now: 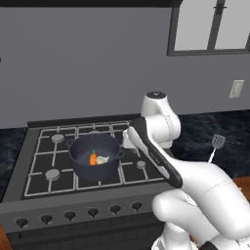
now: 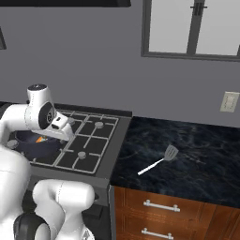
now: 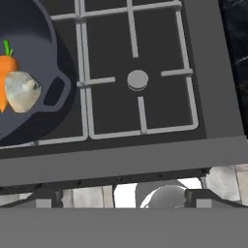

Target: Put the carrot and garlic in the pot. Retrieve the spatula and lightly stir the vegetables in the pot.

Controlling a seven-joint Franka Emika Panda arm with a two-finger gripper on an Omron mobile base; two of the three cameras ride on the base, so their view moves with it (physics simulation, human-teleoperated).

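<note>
On the stove [image 1: 73, 171] — black, grey-grated — sat the pot [image 1: 83, 158], in the middle, the arm's wrist crowding its right side. Right of the stove, the dark marble desk [image 2: 201, 159] carried the spatula [image 2: 159, 161], well apart. Inside the pot, carrot [image 1: 93, 158] and garlic [image 1: 102, 159] touched. Above a right-hand burner [image 3: 137, 79] hung the hand, fingers spread, holding nothing.

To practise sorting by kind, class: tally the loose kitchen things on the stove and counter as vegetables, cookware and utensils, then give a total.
Vegetables: 2, the carrot and the garlic, both inside the pot.
Cookware: 1, the pot on the stove.
Utensils: 1, the spatula lying on the dark counter.
Total: 4
</note>
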